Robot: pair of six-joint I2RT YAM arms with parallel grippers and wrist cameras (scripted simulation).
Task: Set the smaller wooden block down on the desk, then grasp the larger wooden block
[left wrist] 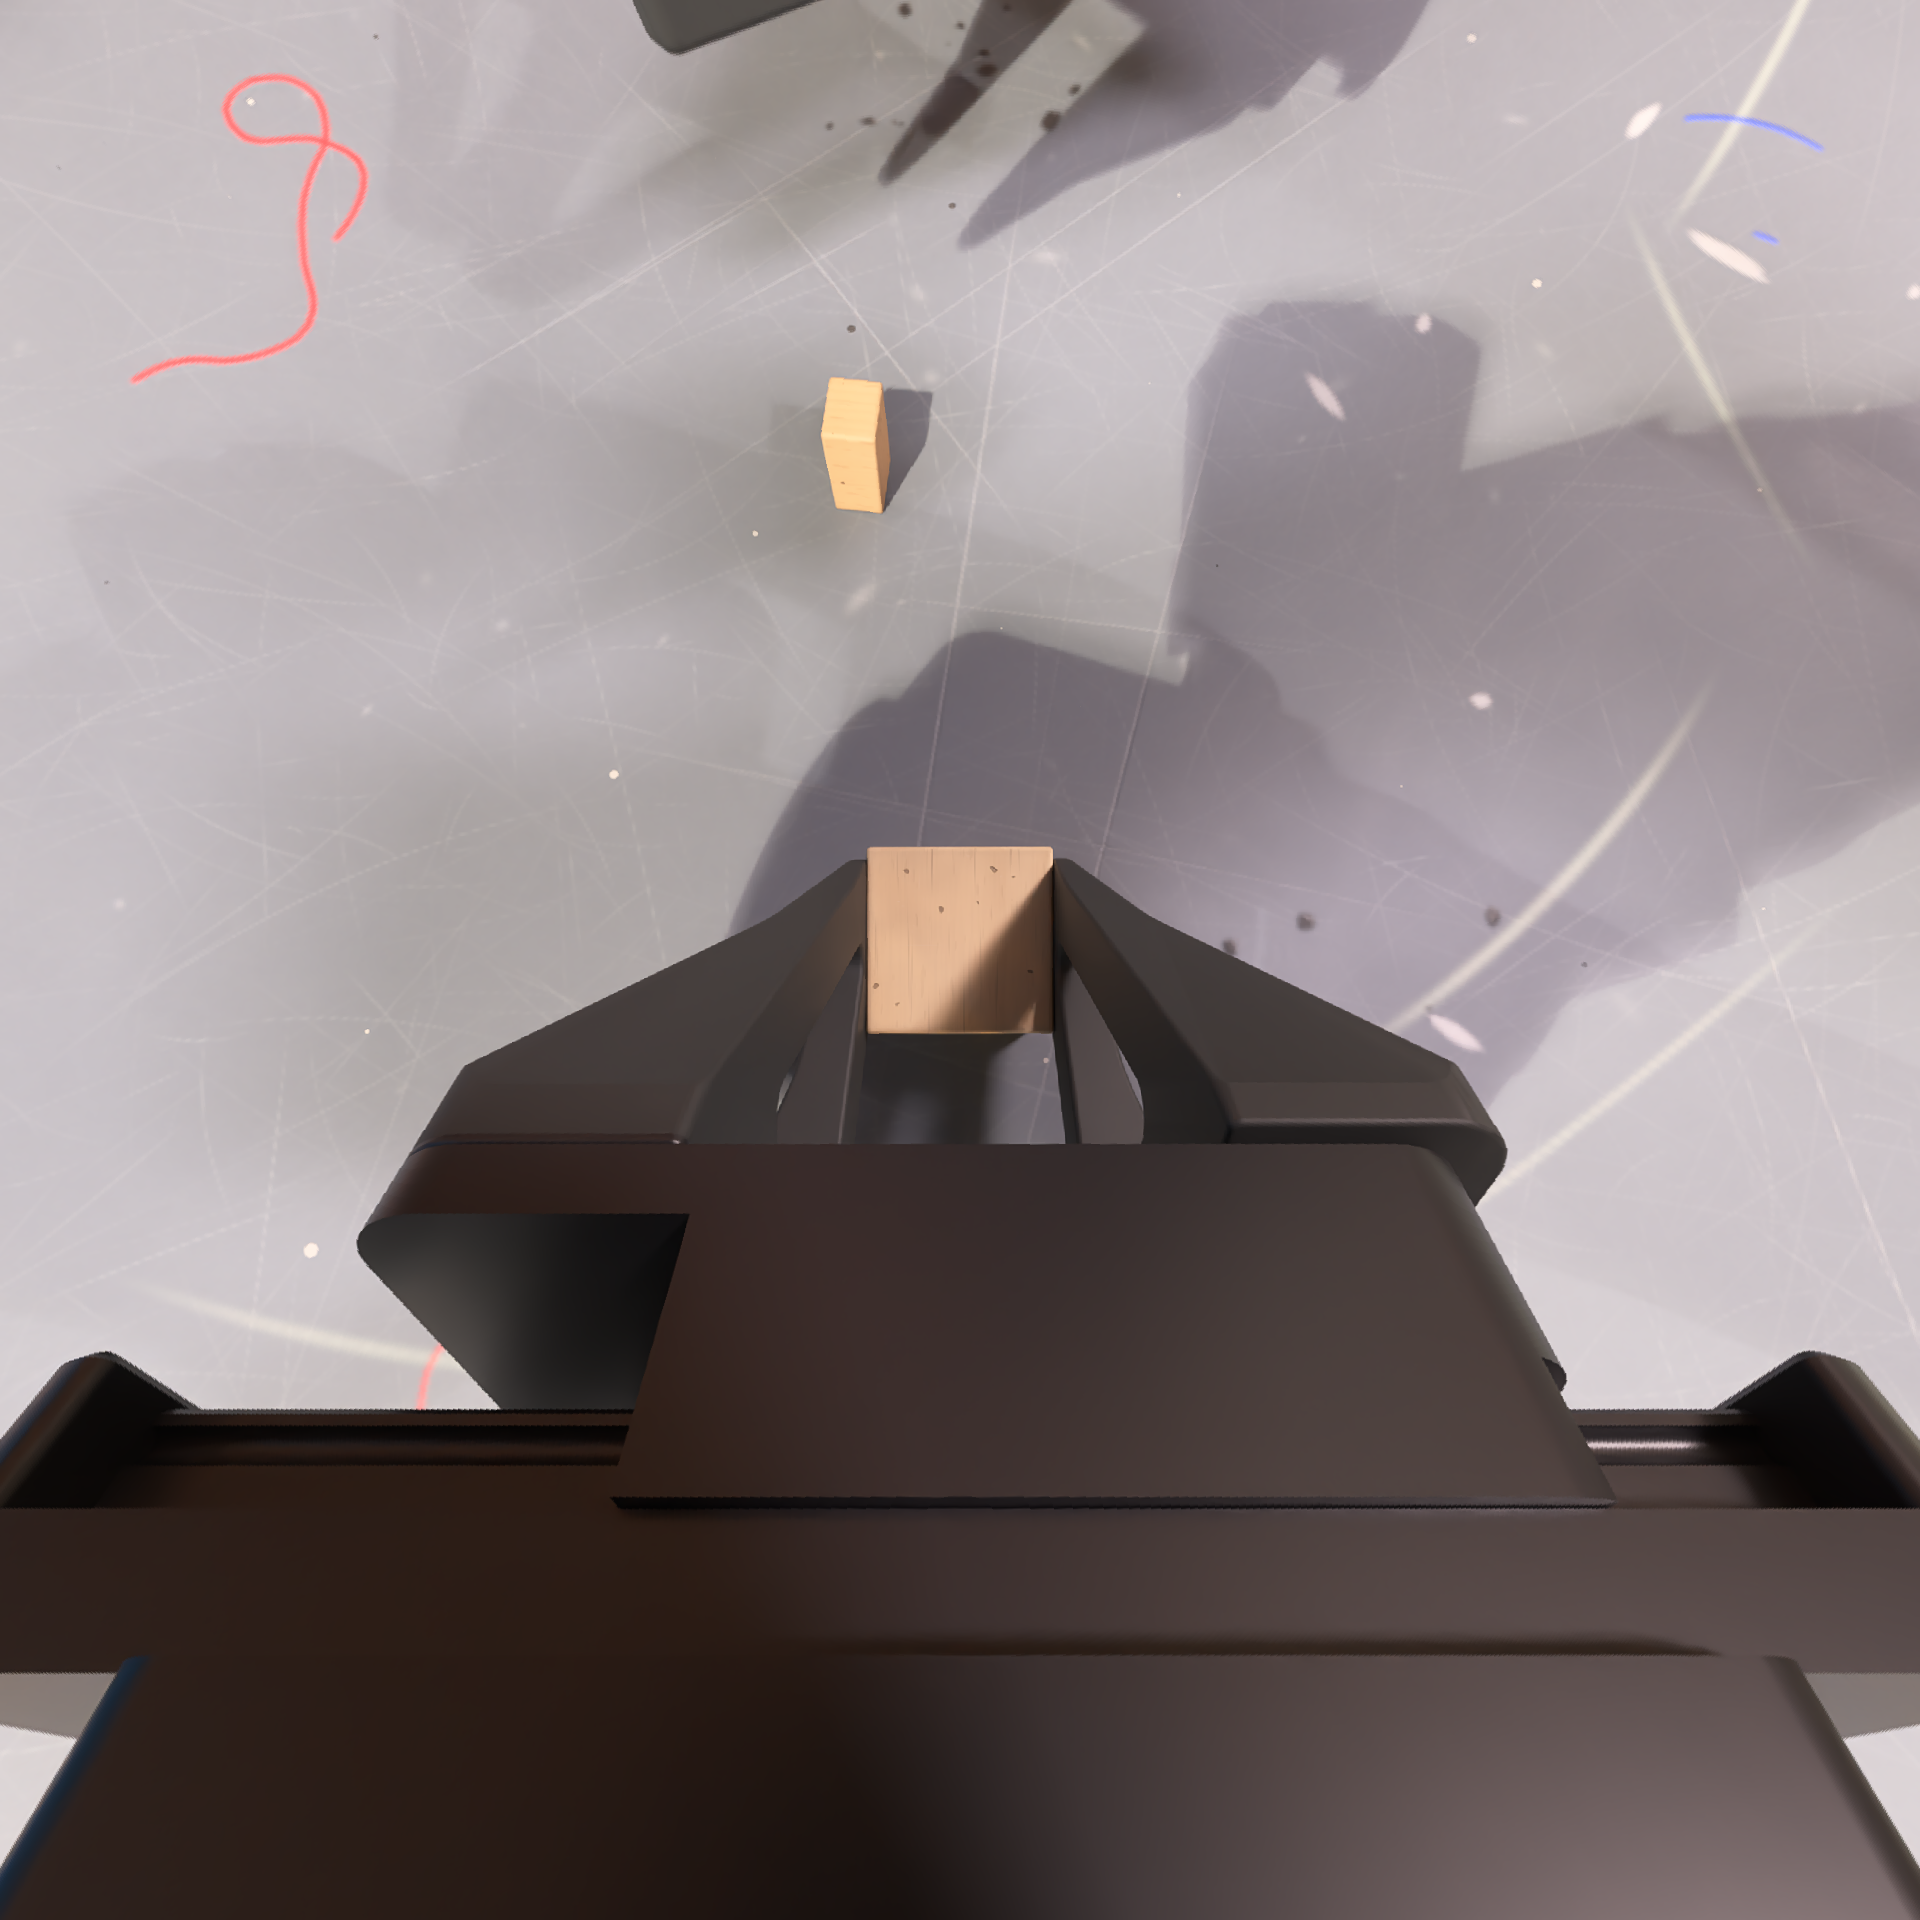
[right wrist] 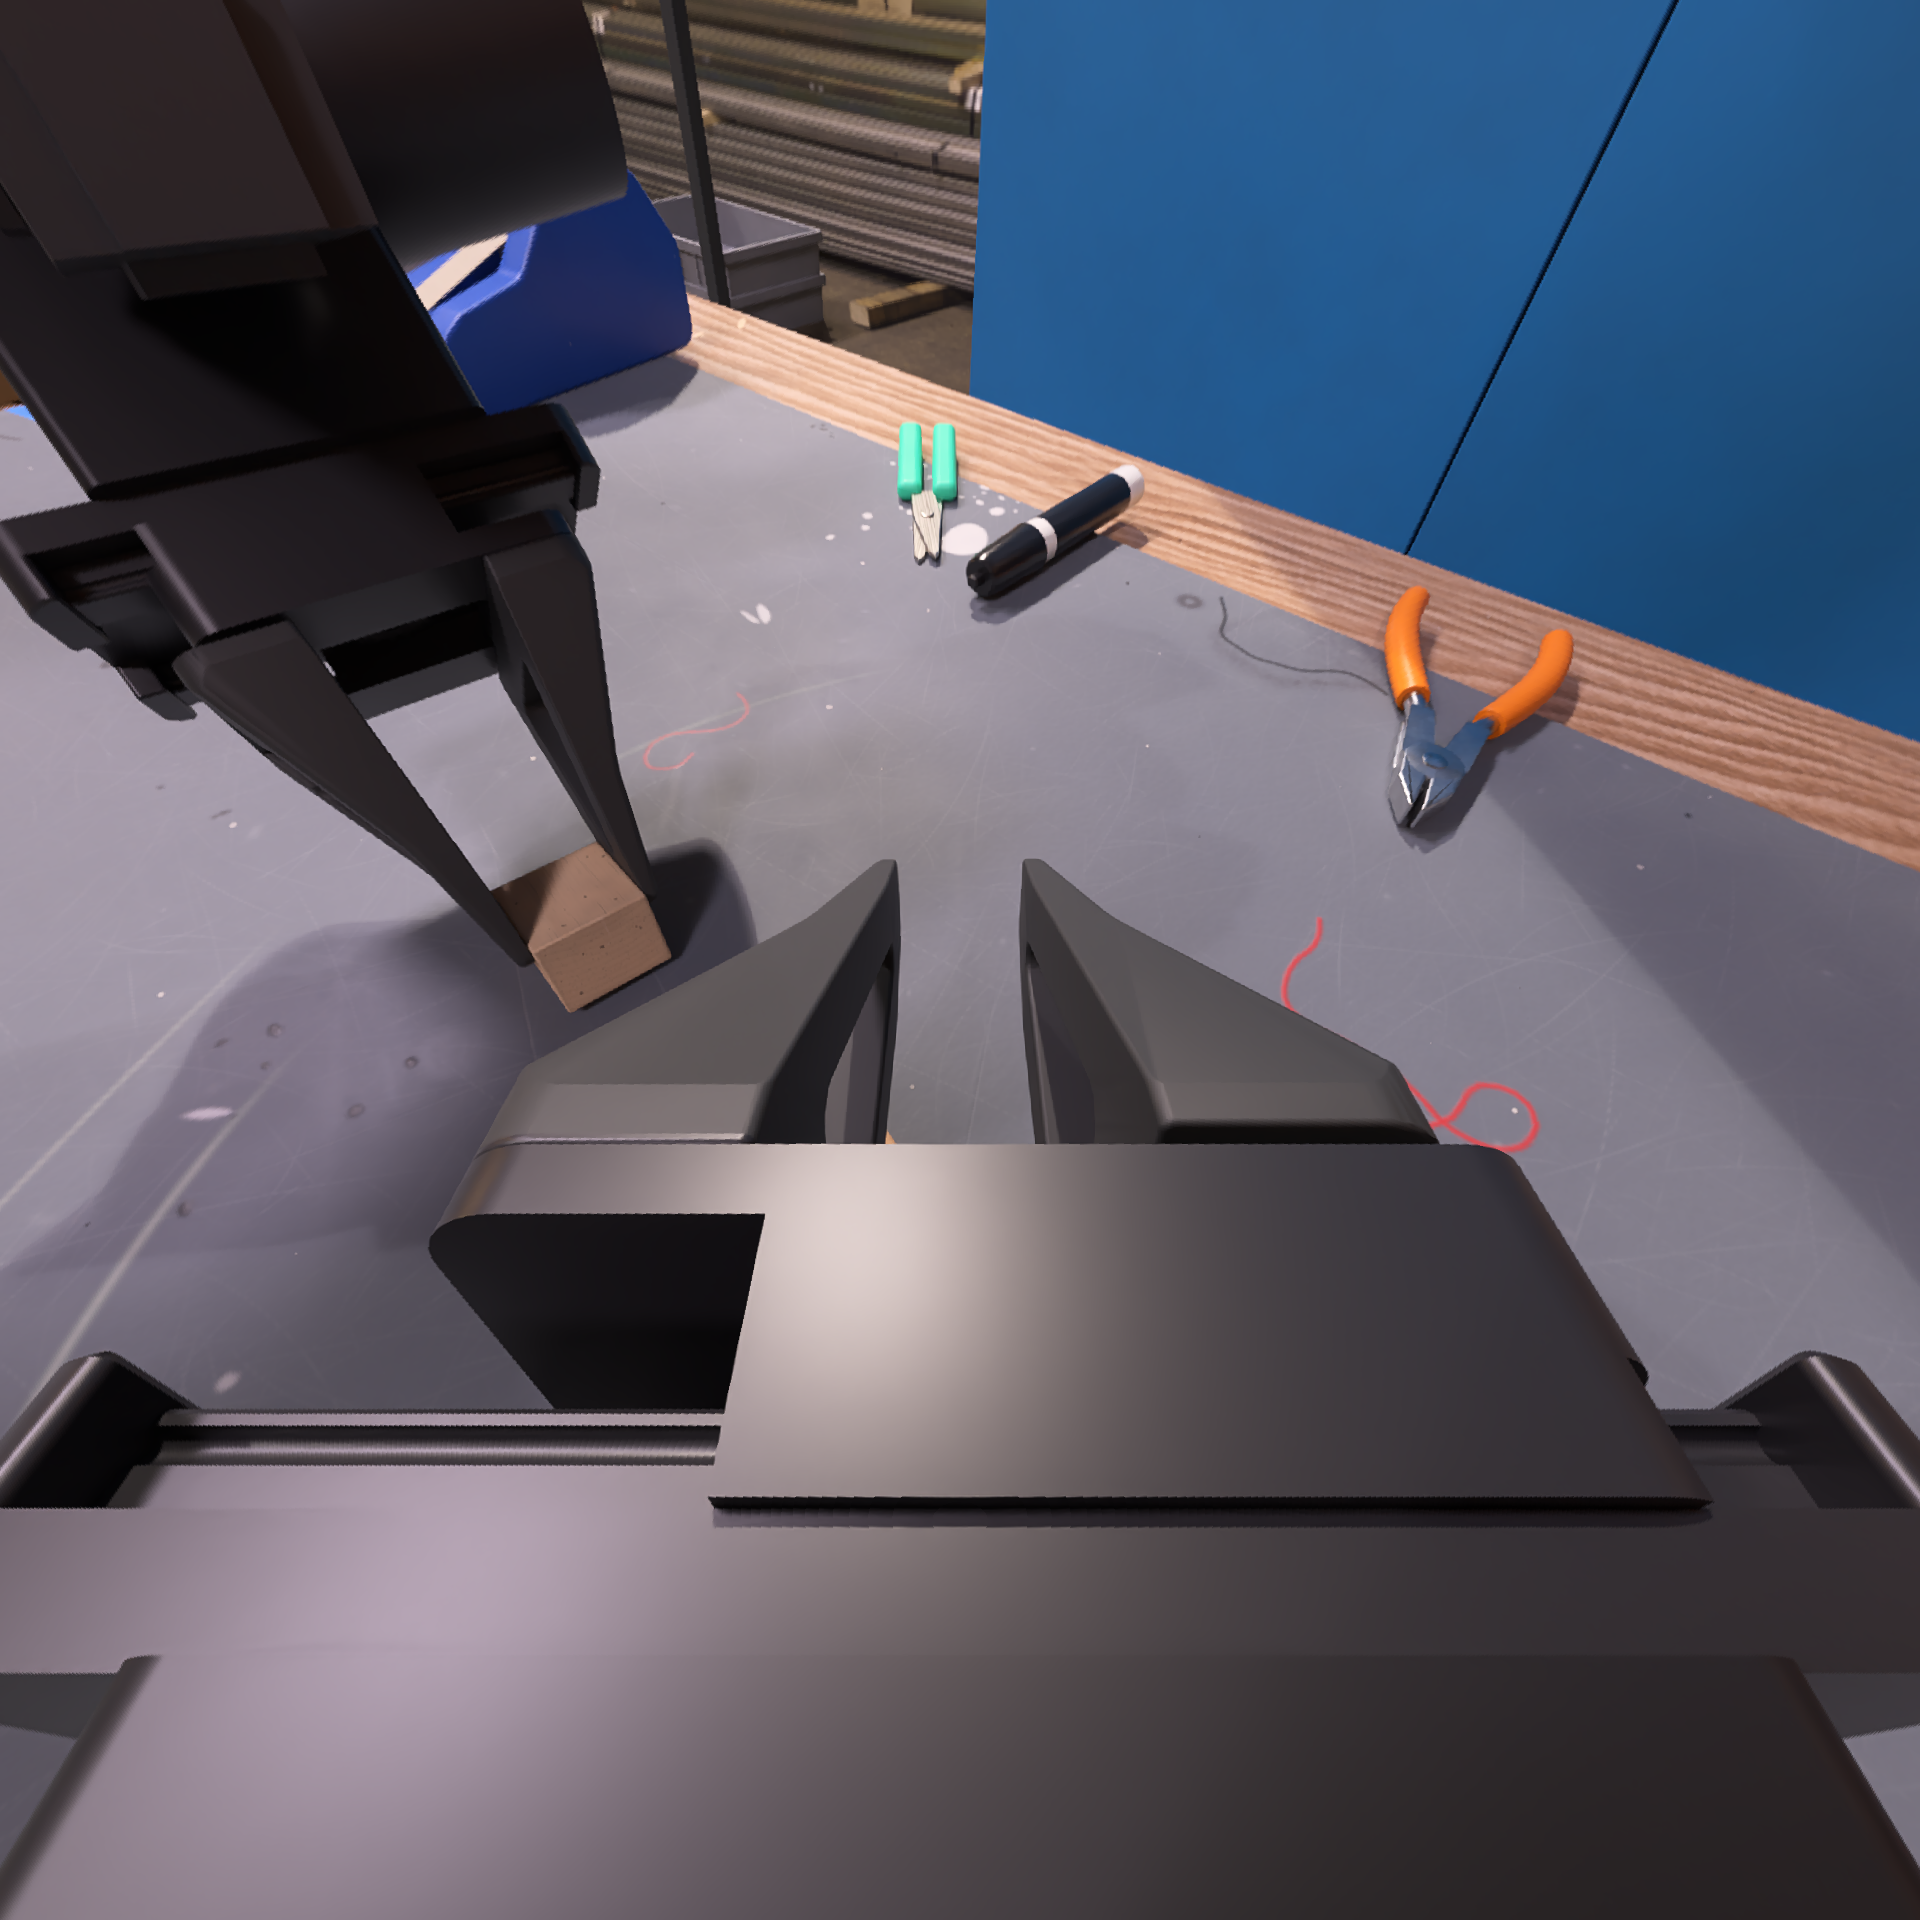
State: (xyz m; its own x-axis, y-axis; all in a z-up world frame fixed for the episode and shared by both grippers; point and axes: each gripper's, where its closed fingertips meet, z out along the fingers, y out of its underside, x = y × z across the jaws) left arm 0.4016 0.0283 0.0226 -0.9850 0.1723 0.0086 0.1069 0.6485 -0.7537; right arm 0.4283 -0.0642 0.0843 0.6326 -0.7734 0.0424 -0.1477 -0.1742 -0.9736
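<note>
My left gripper (left wrist: 960, 862) is shut on the larger wooden block (left wrist: 960, 940), a pale brown cube held between the fingertips. In the right wrist view the same gripper (right wrist: 582, 925) points down and the cube (right wrist: 597, 935) is at the grey desk surface (right wrist: 935, 727); I cannot tell whether it touches. The smaller wooden block (left wrist: 854, 445), orange-tan, stands upright on the desk beyond the cube, free of both grippers. My right gripper (right wrist: 960, 873) is open with a narrow gap and holds nothing.
Green-handled snips (right wrist: 925, 483), a black marker (right wrist: 1049, 530) and orange-handled cutters (right wrist: 1455, 707) lie along the wooden desk edge (right wrist: 1351, 582). A blue bin (right wrist: 561, 301) stands at the back left. Red thread scraps (right wrist: 1475, 1117) lie on the desk. A blue panel (right wrist: 1455, 260) stands behind.
</note>
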